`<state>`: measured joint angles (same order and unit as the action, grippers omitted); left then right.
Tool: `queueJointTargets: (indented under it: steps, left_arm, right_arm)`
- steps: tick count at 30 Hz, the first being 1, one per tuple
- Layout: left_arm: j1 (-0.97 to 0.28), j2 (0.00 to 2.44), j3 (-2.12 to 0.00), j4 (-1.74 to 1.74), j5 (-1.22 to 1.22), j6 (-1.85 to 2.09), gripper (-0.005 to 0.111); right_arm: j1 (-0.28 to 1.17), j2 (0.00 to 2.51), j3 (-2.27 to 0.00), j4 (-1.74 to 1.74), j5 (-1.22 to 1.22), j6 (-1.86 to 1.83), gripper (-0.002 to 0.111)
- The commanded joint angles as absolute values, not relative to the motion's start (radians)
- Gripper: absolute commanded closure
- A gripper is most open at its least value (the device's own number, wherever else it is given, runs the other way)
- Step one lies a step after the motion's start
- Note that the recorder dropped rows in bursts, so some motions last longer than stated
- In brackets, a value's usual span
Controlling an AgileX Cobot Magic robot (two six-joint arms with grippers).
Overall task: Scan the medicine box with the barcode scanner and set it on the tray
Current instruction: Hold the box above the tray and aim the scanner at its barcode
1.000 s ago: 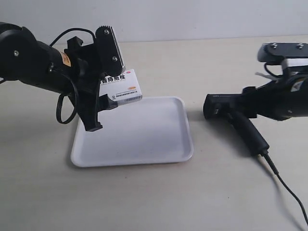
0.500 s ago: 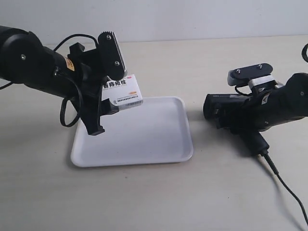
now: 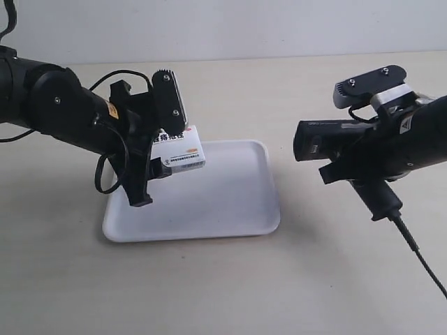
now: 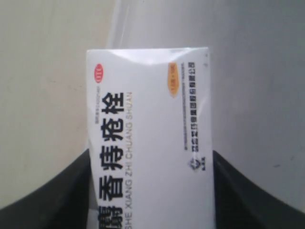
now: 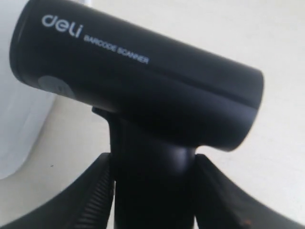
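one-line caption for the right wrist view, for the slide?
Right pincer shut on the handle of the black barcode scanner, white tray beyond.

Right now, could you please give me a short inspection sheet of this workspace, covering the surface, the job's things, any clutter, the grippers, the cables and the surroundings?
Surface: pale beige table, bare around the tray.
Medicine box: white carton held in the air over the tray's far corner; printed face toward the left wrist camera.
Barcode scanner: black, lifted off the table, head turned toward the box; marked "deli".
Tray: white, nothing lying in it.
Clutter: nothing seen.
Left gripper: shut on the medicine box.
Right gripper: shut on the scanner's handle.
Cables: scanner cable trails off the picture's edge; an arm cable loops beside the tray.
Surroundings: plain pale wall.
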<state>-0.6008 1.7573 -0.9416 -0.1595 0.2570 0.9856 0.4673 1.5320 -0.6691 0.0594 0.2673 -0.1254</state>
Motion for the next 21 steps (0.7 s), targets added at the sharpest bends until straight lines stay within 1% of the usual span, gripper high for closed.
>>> queueJointTargets:
  steps: [1, 6, 8, 9, 13, 14, 21]
  left_arm:
    - [-0.598, 1.756, -0.943, -0.166, 0.276, 0.994, 0.107]
    - [-0.598, 1.731, -0.943, -0.179, 0.333, 1.03, 0.107]
    - [-0.598, 1.716, -0.943, -0.218, 0.373, 1.094, 0.107]
    - [-0.598, 1.709, -0.943, -0.274, 0.378, 1.148, 0.107]
    - [-0.578, 1.709, -0.943, -0.488, 0.412, 1.382, 0.107]
    - [-0.554, 1.709, -0.943, -0.567, 0.437, 1.476, 0.107]
    - [-0.479, 1.709, -0.943, -0.829, 0.555, 1.748, 0.107]
  right_arm:
    - [0.509, 1.483, -0.641, -0.075, 0.236, -0.116, 0.108]
    - [0.502, 1.542, -0.64, -0.201, 0.171, -0.017, 0.108]
    - [0.466, 1.58, -0.64, -0.214, 0.146, -0.015, 0.108]
    - [0.44, 1.587, -0.64, -0.214, 0.133, -0.015, 0.108]
    - [0.43, 1.586, -0.64, -0.214, 0.092, -0.015, 0.108]
    - [0.43, 1.586, -0.64, -0.214, 0.092, -0.015, 0.108]
    - [0.43, 1.586, -0.64, -0.214, 0.087, -0.015, 0.108]
